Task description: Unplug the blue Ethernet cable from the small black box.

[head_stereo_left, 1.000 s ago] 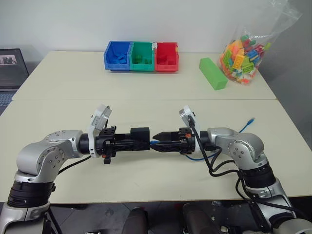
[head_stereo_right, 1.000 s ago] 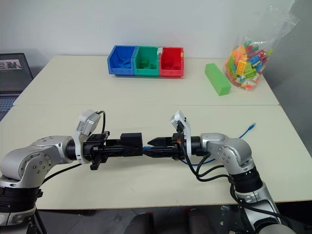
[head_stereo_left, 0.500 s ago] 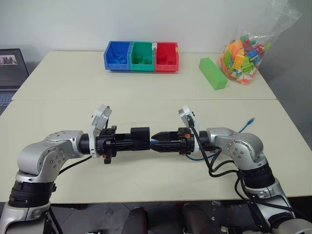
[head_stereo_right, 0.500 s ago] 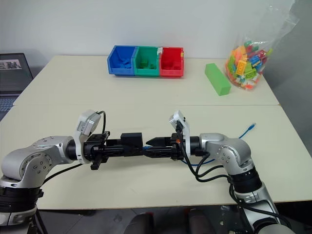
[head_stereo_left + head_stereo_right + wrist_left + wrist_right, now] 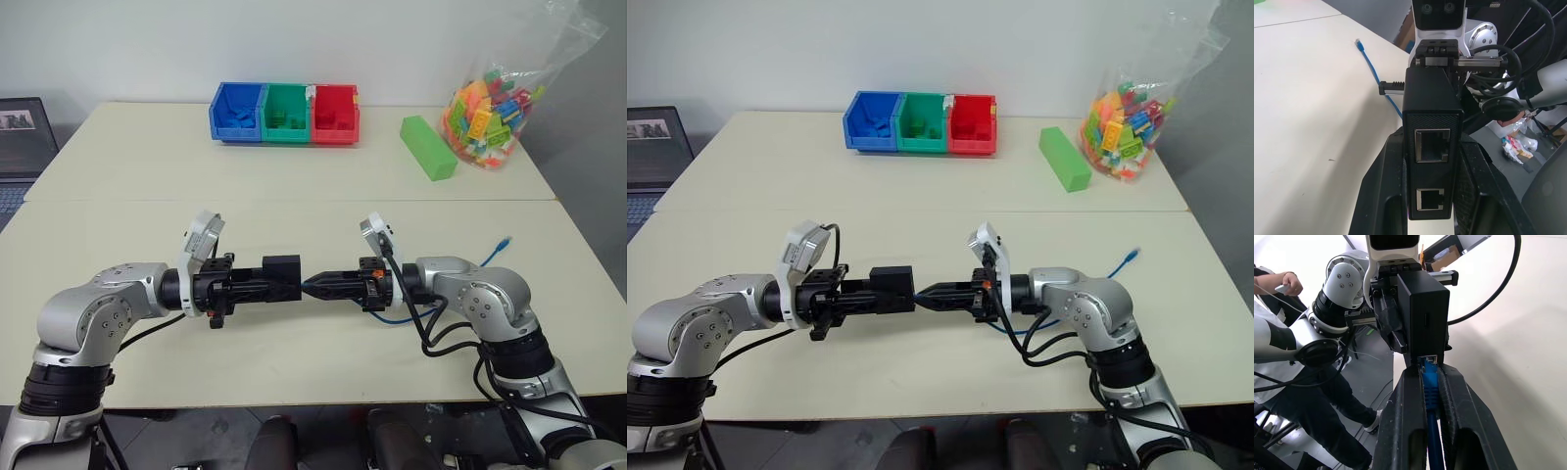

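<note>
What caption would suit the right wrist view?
Right gripper shut on the blue Ethernet cable, plugged into the small black box.

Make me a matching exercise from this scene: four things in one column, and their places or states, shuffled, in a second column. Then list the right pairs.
Things:
1. small black box
2. blue Ethernet cable
3. green block
4. bag of toy bricks

Places or states:
A. lying flat on the table, beside the bag
B. clamped in the left gripper, above the table
C. standing at the table's far right corner
D. plug pinched in the right gripper, still seated in the box

Pairs: 1-B, 2-D, 3-A, 4-C
</note>
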`<state>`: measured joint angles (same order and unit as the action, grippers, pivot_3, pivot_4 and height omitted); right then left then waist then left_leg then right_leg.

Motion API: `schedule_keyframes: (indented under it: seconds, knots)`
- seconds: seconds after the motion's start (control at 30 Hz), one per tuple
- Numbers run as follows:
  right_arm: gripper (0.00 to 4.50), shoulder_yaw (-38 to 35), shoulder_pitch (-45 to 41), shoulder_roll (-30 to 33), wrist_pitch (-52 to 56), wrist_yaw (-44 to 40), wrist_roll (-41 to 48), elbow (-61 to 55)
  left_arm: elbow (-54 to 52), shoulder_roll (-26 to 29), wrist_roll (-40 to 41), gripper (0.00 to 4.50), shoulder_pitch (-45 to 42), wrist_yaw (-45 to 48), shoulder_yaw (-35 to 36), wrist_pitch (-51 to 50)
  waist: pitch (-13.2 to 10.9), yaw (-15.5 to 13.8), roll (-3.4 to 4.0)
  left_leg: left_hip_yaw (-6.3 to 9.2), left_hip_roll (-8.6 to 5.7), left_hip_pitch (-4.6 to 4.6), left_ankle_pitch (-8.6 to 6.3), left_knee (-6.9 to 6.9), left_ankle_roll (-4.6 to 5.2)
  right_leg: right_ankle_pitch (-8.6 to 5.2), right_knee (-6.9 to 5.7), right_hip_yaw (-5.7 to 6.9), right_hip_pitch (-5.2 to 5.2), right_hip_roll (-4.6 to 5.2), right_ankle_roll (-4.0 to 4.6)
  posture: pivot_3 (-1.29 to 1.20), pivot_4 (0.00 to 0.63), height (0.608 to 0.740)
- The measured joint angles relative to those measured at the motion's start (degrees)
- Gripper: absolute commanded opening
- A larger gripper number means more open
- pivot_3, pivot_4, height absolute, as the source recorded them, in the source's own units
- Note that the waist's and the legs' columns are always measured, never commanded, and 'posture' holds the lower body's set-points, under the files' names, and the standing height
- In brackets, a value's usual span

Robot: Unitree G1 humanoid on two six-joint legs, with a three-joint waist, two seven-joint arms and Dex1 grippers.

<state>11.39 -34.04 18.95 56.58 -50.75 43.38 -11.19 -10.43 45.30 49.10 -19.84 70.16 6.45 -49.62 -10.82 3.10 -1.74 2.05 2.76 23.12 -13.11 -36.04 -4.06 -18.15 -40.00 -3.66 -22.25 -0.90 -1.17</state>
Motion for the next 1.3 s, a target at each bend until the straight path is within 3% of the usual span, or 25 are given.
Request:
schedule_keyframes:
  seconds: [0.4, 0.57, 0.77, 0.87, 1.1, 1.17, 1.3]
  knots:
    - [0.05, 0.83, -0.20, 0.70, -0.63, -1.66, -0.13, 0.19, 0.08, 0.95, -0.45, 0.78, -0.01, 1.80, -0.38, 0.35, 0.00, 0.01, 0.00, 0.00, 0.00, 0.00, 0.00, 0.00, 0.00, 0.00, 0.00, 0.01, 0.00, 0.00, 0.00, 0.00, 0.150, 0.740]
    - [0.04, 0.44, 0.63, 6.49, -1.54, -2.73, -3.01, 2.98, 2.60, 4.60, -2.76, 0.78, 1.87, 1.82, 1.69, 1.85, -0.01, 0.01, 0.01, -0.02, 0.00, 0.00, 0.00, 0.01, 0.00, -0.03, 0.03, 0.00, -0.01, 0.00, -0.05, 0.00, 0.150, 0.740]
    - [0.04, 0.15, 0.89, 6.90, -4.99, -2.83, -5.42, 6.55, 2.90, 5.00, -3.11, 0.78, 3.82, 1.51, 3.19, 3.18, -0.02, 0.04, 0.01, -0.04, 0.00, 0.01, 0.00, 0.03, 0.01, -0.03, 0.02, -0.03, -0.04, 0.00, -0.05, 0.00, 0.150, 0.740]
    - [0.04, -1.07, -2.21, 2.90, -13.87, 2.59, -11.96, 14.14, 2.99, 4.99, -3.31, 0.78, 4.67, 0.11, 4.25, 3.77, -0.04, 0.36, 0.00, -0.13, 0.03, -0.03, 0.00, 0.02, 0.01, -0.03, 0.02, -0.11, -0.07, -0.02, -0.07, 0.00, 0.150, 0.740]
    - [0.04, -1.44, -14.26, -5.31, -42.99, 21.88, -31.48, 44.50, 1.38, 4.03, -5.44, 0.78, 6.20, -3.75, 4.27, 5.31, -0.06, 0.11, 0.01, -0.31, -0.01, -0.03, 0.00, 0.04, -0.01, 0.05, 0.03, -0.22, -0.07, 0.05, 0.07, 0.00, 0.150, 0.740]
    - [0.74, -1.77, -16.34, -6.19, -46.98, 24.55, -34.02, 51.14, 0.95, 3.54, -5.84, 0.78, 6.38, -4.67, 4.21, 5.86, -0.06, 0.06, 0.01, -0.36, -0.02, 0.02, -0.01, 0.04, -0.02, 0.06, 0.07, -0.26, -0.08, 0.09, 0.08, 0.00, 0.150, 0.740]
    - [1.62, -3.48, -17.05, -6.38, -49.06, 24.26, -35.48, 55.76, -0.35, 2.36, -7.74, 0.78, 7.47, -7.14, 4.21, 7.88, -0.07, 0.10, 0.01, -0.41, -0.01, 0.03, -0.03, 0.06, -0.05, 0.06, 0.10, -0.30, -0.10, 0.12, 0.09, 0.00, 0.150, 0.740]
